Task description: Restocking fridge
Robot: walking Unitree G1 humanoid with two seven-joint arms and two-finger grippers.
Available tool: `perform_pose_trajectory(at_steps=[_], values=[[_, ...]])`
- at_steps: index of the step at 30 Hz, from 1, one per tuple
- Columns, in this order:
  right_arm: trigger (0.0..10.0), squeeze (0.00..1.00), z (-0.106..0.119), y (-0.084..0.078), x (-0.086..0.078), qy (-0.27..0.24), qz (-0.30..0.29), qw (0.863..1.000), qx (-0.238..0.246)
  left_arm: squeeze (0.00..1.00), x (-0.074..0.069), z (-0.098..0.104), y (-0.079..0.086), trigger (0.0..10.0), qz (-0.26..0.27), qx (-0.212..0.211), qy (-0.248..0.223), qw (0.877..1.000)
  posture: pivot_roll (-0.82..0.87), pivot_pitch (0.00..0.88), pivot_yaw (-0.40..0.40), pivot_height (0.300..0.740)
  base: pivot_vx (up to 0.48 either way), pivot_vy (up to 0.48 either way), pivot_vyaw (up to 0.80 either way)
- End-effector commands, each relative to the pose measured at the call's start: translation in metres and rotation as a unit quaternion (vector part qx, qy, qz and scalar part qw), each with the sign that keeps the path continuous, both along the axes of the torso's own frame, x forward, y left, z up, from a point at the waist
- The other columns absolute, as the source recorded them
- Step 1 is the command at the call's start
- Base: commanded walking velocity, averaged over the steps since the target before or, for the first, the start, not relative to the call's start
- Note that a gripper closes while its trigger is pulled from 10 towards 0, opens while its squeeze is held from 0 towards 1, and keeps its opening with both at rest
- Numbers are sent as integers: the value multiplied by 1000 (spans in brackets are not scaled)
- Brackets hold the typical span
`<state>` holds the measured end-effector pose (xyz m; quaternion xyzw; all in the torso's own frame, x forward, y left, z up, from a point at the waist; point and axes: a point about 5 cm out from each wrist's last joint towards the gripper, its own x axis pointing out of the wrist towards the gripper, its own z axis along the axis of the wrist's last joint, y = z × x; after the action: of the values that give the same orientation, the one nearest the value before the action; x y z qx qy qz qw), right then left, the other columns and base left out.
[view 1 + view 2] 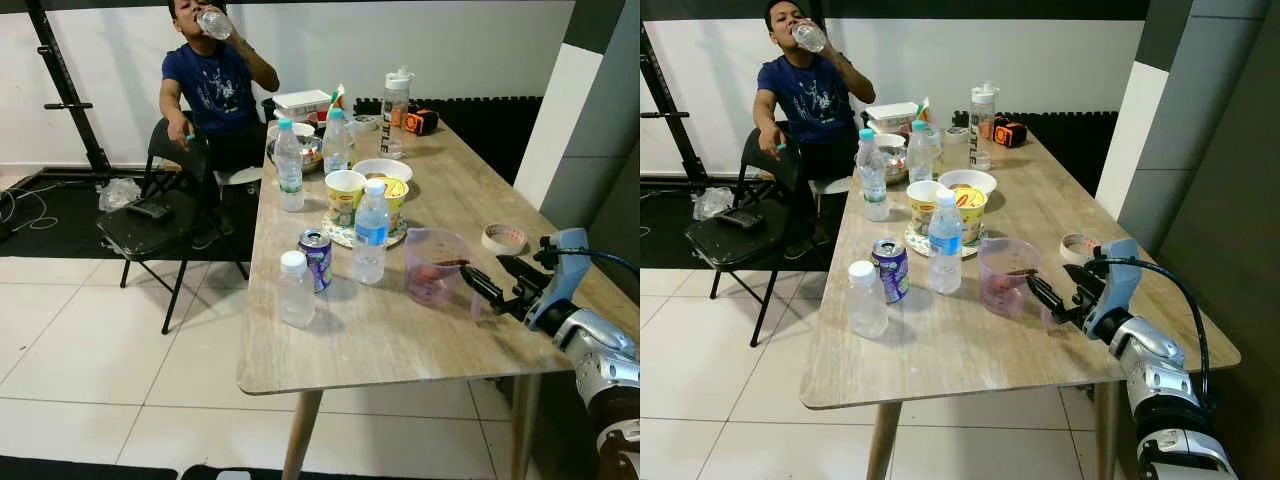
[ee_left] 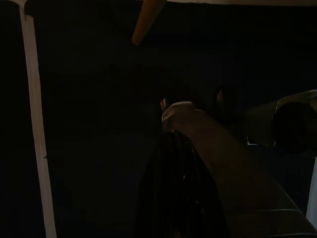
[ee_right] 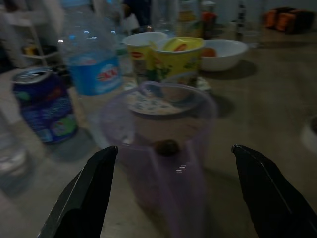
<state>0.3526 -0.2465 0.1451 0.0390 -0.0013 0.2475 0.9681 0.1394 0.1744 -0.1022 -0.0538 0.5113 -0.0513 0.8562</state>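
Note:
A see-through purple cup [image 1: 435, 265] stands on the wooden table [image 1: 380, 350] near its right front. My right gripper [image 1: 492, 278] is open just to the right of it, fingers pointing at the cup and apart from it. In the right wrist view the cup [image 3: 158, 148] sits between the two fingertips [image 3: 106, 158], a little beyond them. A blue-labelled water bottle [image 1: 371, 232], a purple soda can [image 1: 317, 259] and a small white-capped bottle [image 1: 296, 290] stand to the cup's left. My left gripper [image 2: 183, 163] hangs in the dark below the table.
Two yellow noodle cups [image 1: 345, 195], a white bowl [image 1: 382, 170], more bottles [image 1: 289, 165] and a tape roll [image 1: 504, 238] share the table. A person [image 1: 215, 80] sits at the far left end, drinking from a bottle. A black folding chair [image 1: 150, 225] stands on the tiled floor at left.

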Motion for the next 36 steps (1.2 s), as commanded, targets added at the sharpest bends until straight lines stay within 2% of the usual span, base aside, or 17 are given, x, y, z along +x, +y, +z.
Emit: perform_pose_trajectory(at_steps=[1, 10, 15, 24, 36], values=[[10000, 0, 2, 4, 2, -9, 11, 1000, 9, 0, -3, -1, 3, 10000, 2, 3, 4, 1000, -84, 0, 9, 740, 0, 0, 0], [10000, 0, 10, 7, 8, -17, 33, 999, 15, 0, -7, -2, 6, 10000, 4, 5, 8, 1000, -67, 0, 23, 740, 0, 0, 0], [10000, 0, 13, 3, 10, -17, 20, 1000, -4, 0, -8, -2, 10, 10000, 3, 7, 9, 1000, -59, 0, 32, 740, 0, 0, 0], [10000, 0, 5, -6, 7, 9, 3, 999, -42, 0, -13, -2, 16, 10000, 0, 11, 12, 1000, -48, 35, 50, 740, 0, 0, 0], [10000, 0, 0, -6, 5, 18, 18, 999, -26, 0, -27, -5, 25, 10000, -2, 18, 23, 1000, -28, 69, 68, 740, 0, 0, 0]])
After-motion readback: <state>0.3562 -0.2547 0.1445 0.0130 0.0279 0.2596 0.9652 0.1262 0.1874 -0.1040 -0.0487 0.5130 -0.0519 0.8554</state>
